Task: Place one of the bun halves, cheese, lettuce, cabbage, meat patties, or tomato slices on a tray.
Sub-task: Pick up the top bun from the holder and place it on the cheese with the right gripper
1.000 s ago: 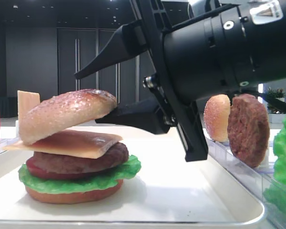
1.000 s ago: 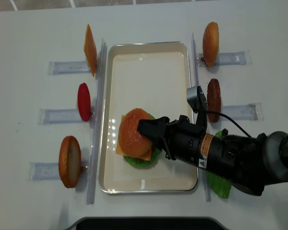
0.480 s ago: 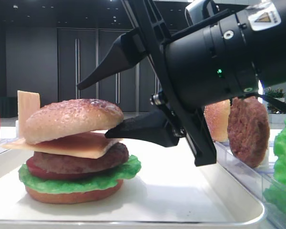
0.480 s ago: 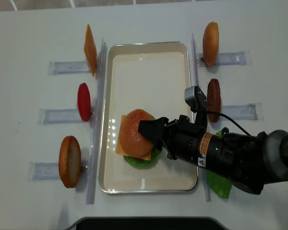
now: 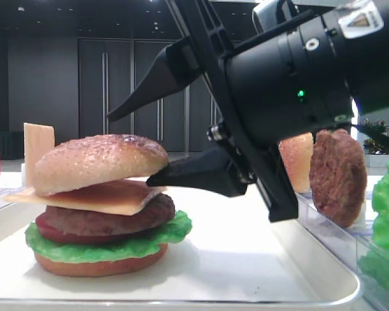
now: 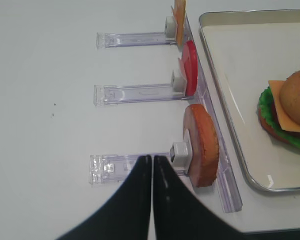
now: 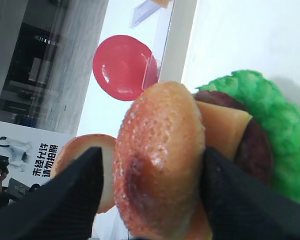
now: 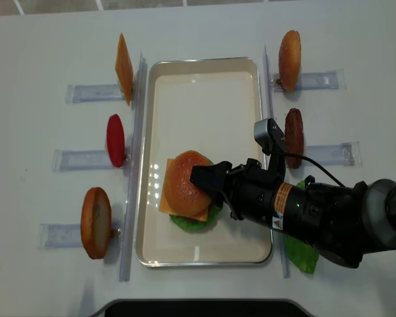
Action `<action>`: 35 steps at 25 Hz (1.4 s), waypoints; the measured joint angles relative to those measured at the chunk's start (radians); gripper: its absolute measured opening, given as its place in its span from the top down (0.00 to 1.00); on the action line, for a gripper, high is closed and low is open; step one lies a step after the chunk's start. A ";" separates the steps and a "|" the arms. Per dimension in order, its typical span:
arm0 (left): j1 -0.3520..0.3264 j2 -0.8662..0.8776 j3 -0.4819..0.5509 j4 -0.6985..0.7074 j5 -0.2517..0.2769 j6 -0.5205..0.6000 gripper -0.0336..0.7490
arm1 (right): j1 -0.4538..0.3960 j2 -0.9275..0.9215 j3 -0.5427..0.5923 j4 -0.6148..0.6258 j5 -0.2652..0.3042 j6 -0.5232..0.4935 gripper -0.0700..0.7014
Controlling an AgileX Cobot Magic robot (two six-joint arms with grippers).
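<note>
A stacked burger stands on the cream tray [image 8: 204, 105]. From the bottom it has a flat bun base, lettuce [image 5: 110, 249], a tomato slice, a meat patty [image 5: 104, 217] and cheese [image 5: 84, 197]. The speckled bun half [image 5: 97, 159] [image 7: 160, 165] [image 8: 183, 179] lies tilted on top. My right gripper [image 5: 129, 149] [image 8: 201, 177] [image 7: 150, 190] is open, with one black finger on each side of that bun half. The upper finger [image 5: 149, 84] is well clear of the crust. My left gripper [image 6: 152, 160] is shut and empty, over the table left of the tray.
Clear rack strips flank the tray. On the left stand a cheese slice [image 8: 123, 69], a tomato slice [image 8: 115, 140] and a bun [image 8: 96, 222]. On the right are a bun [image 8: 290, 51], a patty [image 8: 294, 139] and lettuce [image 8: 300, 254], partly under my right arm.
The bun half was tilted in the right gripper a second ago. It now lies less tilted on the cheese, and the jaws have spread wider. The left gripper has not moved.
</note>
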 joint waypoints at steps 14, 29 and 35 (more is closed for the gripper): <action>0.000 0.000 0.000 0.000 0.000 0.000 0.97 | -0.002 -0.049 0.000 0.022 0.051 -0.022 0.38; 0.000 0.000 0.000 0.000 0.000 0.000 0.97 | -0.002 -0.051 0.000 0.023 0.066 -0.023 0.37; 0.000 0.000 0.000 0.000 0.000 0.000 0.97 | -0.009 -0.100 0.000 0.031 0.105 -0.032 0.37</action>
